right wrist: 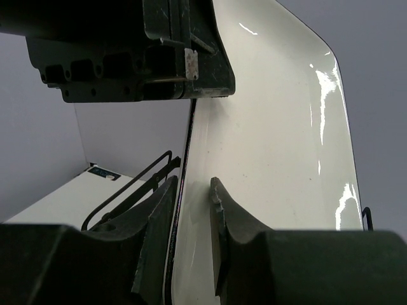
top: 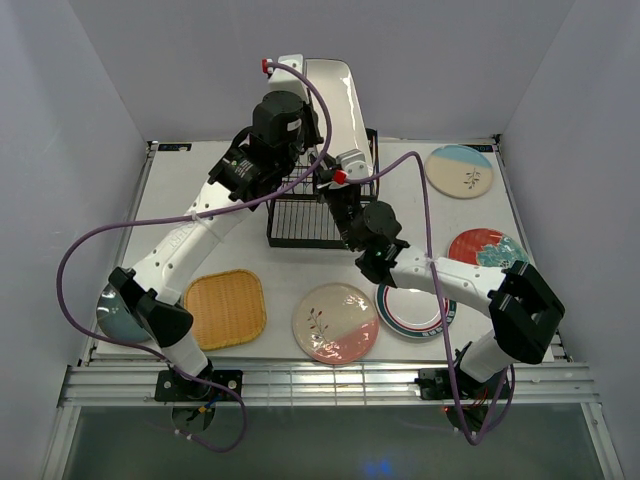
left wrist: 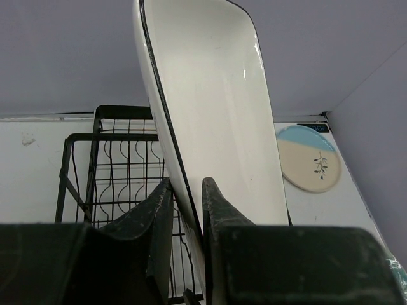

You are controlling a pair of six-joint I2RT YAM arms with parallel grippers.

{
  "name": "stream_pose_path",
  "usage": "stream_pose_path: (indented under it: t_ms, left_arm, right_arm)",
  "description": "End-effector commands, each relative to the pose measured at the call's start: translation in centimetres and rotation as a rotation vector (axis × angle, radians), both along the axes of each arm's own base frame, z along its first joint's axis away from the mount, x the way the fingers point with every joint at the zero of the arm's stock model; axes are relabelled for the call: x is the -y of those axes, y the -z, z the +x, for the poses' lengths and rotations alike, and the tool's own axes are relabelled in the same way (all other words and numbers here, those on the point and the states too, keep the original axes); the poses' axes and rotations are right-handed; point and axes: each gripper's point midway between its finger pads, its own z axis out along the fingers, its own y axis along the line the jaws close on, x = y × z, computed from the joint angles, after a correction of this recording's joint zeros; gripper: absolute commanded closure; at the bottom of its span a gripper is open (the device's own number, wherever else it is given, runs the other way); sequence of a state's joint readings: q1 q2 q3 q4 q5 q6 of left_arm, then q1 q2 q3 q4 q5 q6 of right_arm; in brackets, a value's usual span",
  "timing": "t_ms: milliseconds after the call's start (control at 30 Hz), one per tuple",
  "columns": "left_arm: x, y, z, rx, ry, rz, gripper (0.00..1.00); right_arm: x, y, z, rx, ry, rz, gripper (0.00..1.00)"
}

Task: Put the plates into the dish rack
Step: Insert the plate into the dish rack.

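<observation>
Now, plate: white rounded-rectangle plate (top: 335, 105) on end at black wire dish rack (top: 300, 215) far side.
Right pincer (right wrist: 194, 180): grasps its rim.
Left pincer (left wrist: 187, 184): astride rim; grip we cannot tell.

A white table (top: 300, 265) fills the floor of a pale enclosure, shut in by a back wall (top: 430, 60), a left wall (top: 60, 150) and a right wall (top: 590, 150), all plain and greyish-lavender. A small dark label (top: 175, 147) sits at the table's far left corner and another label (top: 482, 141) at the far right. A faint smudge (left wrist: 27, 138) marks the tabletop. A ribbed metal rail (top: 330, 381) runs along the near edge, and below it lies a dark glossy surface (top: 300, 440) carrying a small blue glint (top: 378, 467).
</observation>
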State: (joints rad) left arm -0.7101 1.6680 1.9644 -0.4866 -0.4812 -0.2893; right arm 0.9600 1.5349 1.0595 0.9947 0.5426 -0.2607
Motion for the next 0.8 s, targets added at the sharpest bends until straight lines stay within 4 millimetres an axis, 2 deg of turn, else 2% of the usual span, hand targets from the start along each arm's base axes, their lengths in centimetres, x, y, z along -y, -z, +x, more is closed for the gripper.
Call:
stream_pose_path:
  t_ms: [0, 267, 433, 533, 567, 767]
  left_arm:
    - [-2.49, -10.68, -1.66, 0.273, 0.012, -0.091, 0.88]
    - [-2.22, -10.65, -1.79, 0.276, 0.021, -0.096, 0.74]
    - [-2.41, -10.77, -1.99, 0.281, 0.019, -0.1, 0.56]
    - [-2.48, -10.92, -2.22, 0.286, 0.022, -0.104, 0.5]
    - [-2.49, -10.92, -2.26, 0.286, 0.023, -0.103, 0.44]
    - [-2.75, -11.49, -2.59, 0.297, 0.021, -0.11, 0.37]
  right_arm:
    - [1.53, -4.46, -1.45, 0.079, -0.059, 0.145, 0.92]
    - [1.5, -3.94, -0.78, 0.08, -0.069, 0.137, 0.92]
    - [1.5, -3.69, -0.61, 0.078, -0.072, 0.135, 0.92]
    - [1.64, -3.58, -0.54, 0.078, -0.068, 0.133, 0.92]
    - [1.59, -3.47, -0.59, 0.077, -0.071, 0.133, 0.92]
    - [2.13, -3.63, -0.46, 0.081, -0.054, 0.134, 0.92]
